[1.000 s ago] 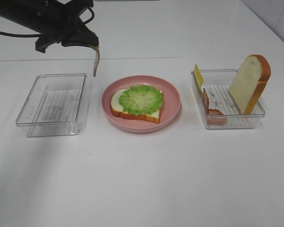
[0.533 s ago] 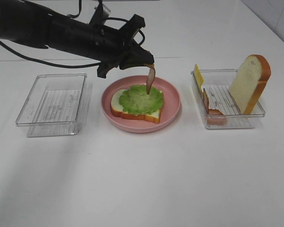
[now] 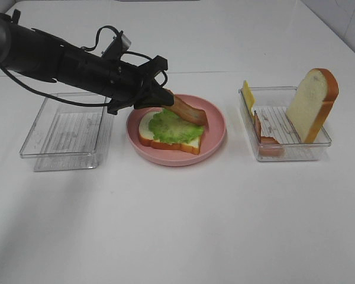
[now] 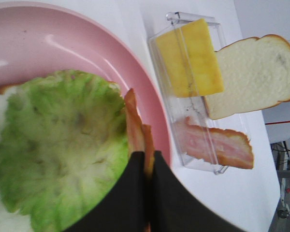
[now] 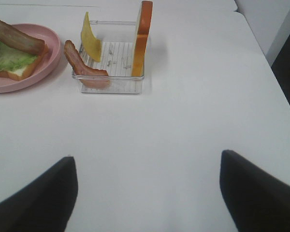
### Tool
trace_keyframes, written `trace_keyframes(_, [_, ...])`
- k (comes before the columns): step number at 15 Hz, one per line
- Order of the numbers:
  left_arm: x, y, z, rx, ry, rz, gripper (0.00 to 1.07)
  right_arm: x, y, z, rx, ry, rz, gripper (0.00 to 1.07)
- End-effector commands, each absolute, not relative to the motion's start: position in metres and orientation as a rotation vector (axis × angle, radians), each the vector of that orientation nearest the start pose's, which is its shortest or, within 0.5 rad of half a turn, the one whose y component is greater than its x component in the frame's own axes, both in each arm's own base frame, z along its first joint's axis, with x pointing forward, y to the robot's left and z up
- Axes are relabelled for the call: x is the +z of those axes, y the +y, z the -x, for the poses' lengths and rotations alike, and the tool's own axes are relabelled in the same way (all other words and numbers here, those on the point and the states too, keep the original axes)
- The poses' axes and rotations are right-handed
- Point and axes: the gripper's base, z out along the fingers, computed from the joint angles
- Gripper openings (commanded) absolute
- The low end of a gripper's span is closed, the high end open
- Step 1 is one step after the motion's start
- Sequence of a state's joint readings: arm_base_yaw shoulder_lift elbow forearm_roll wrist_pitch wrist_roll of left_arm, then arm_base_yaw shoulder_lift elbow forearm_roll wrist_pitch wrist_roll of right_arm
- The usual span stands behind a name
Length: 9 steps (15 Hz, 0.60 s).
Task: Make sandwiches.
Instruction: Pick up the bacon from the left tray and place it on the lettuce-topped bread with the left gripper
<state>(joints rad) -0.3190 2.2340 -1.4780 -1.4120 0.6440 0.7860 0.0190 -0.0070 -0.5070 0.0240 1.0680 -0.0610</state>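
Observation:
The sandwich stack is a bread slice [image 3: 165, 141] topped with a green lettuce leaf [image 3: 165, 125] on the pink plate [image 3: 216, 135]. My left gripper [image 3: 163, 97] is shut on one end of a bacon strip [image 3: 189, 111], which slants across the far side of the lettuce. The left wrist view shows the black fingers [image 4: 125, 193] pinching the bacon strip [image 4: 134, 126] beside the lettuce [image 4: 58, 145]. My right gripper [image 5: 147, 193] is open over bare table, short of the tray [image 5: 108, 72]. It is outside the exterior high view.
The right clear tray [image 3: 287, 155] holds an upright bread slice [image 3: 312, 103], a yellow cheese slice [image 3: 247, 94] and another bacon strip [image 3: 266, 137]. A clear tray [image 3: 68, 130] with nothing in it lies left of the plate, under my left arm.
My left gripper carried the bacon strip from above the left tray over to the plate and lowered it. The strip went from hanging upright to slanting across the lettuce.

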Motion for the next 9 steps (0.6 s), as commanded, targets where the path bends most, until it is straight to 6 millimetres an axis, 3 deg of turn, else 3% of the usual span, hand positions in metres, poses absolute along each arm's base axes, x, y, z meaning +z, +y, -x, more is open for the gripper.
trace_keyframes(1, [0.131,-0.189,-0.427,-1.133,2.536,0.028,0.0,0.279,0.002,0.009,-0.007,2.013,0.084,0.76])
trace_keyframes(3, [0.129,-0.188,-0.426,-1.107,2.566,0.029,0.0,0.279,0.002,0.009,-0.007,2.013,0.084,0.76])
trace_keyframes(4, [0.128,-0.186,-0.425,-1.086,2.584,0.028,0.07,0.279,0.002,0.009,-0.007,2.013,0.084,0.76])
trace_keyframes(7, [0.131,-0.185,-0.426,-1.059,2.576,0.026,0.48,0.279,0.002,0.009,-0.007,2.013,0.084,0.76])
trace_keyframes(9, [0.146,-0.183,-0.427,-1.026,2.533,0.004,0.78,0.279,0.002,0.009,-0.007,2.013,0.084,0.76])
